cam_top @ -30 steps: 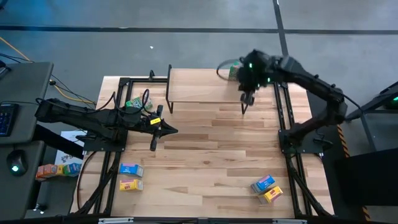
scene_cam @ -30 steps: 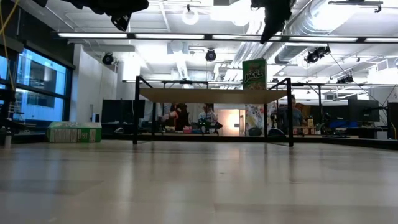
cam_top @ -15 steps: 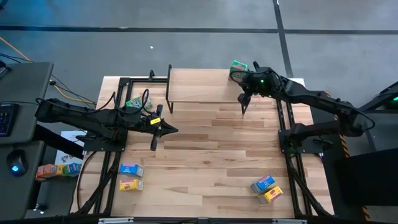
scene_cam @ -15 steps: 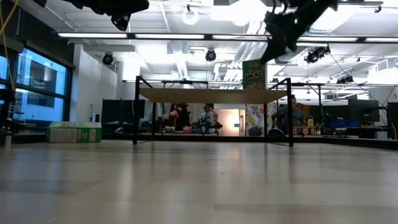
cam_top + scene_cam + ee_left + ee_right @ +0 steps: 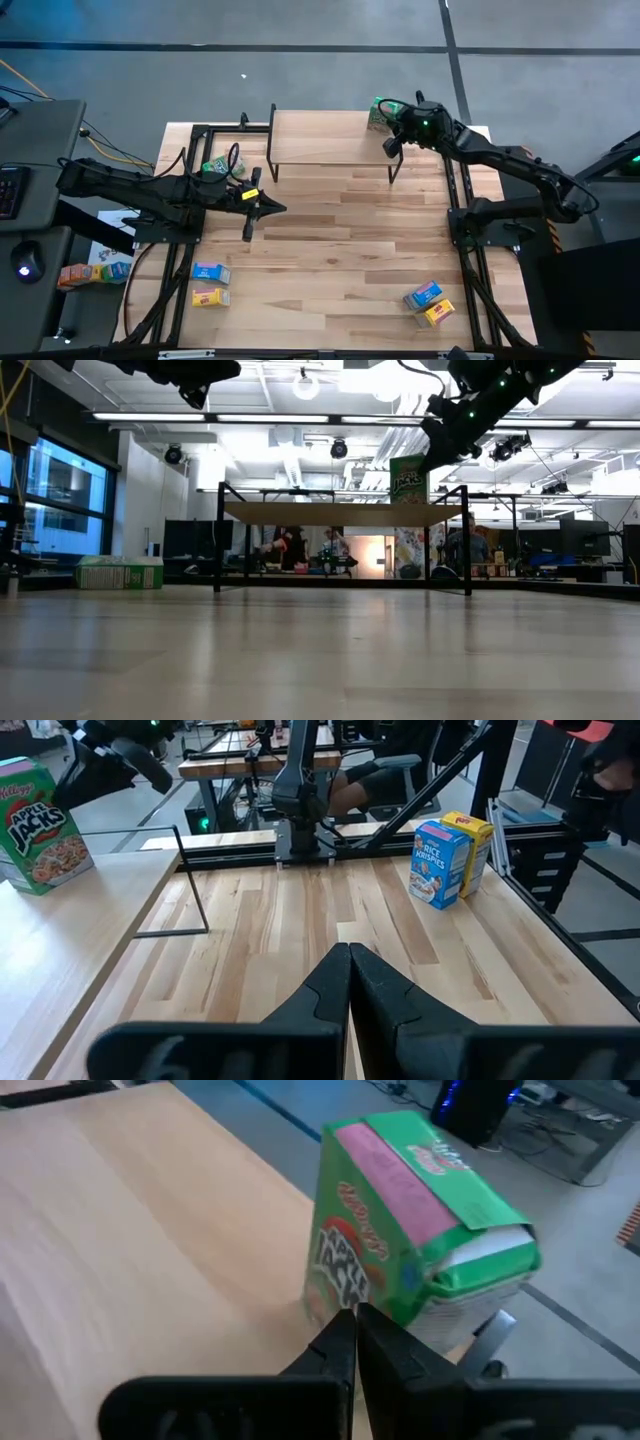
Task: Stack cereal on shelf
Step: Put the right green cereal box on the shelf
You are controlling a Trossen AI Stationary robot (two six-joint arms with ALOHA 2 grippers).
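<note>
**Kid:** What is the left arm doing?

**Helper:** It waits. It is held high and stretched over the left side of the bench (image 5: 330, 215), and the left tool (image 5: 275, 208) has its two fingers pressed together, holding nothing. A green box (image 5: 214, 167) lies just behind it, and a blue box (image 5: 209, 273) and a yellow box (image 5: 209, 296) lie near the front left.

**Kid:** Where is the shelf?

**Helper:** At the far side of the bench. The shelf (image 5: 320, 135) has one green cereal box (image 5: 415, 1240) standing on its far right corner.

**Kid:** And the right arm?

**Helper:** It reaches in from the right, bent at the elbow. The right tool (image 5: 390, 147) sits just by that green box, fingers shut together, empty.

**Kid:** So what step is this?

**Helper:** I think one box is placed and five are left. Next, an arm needs to go to another box, maybe the blue one (image 5: 424, 295) and yellow one (image 5: 437, 313) at the front right, spread its fingers, and pick one up.
</note>
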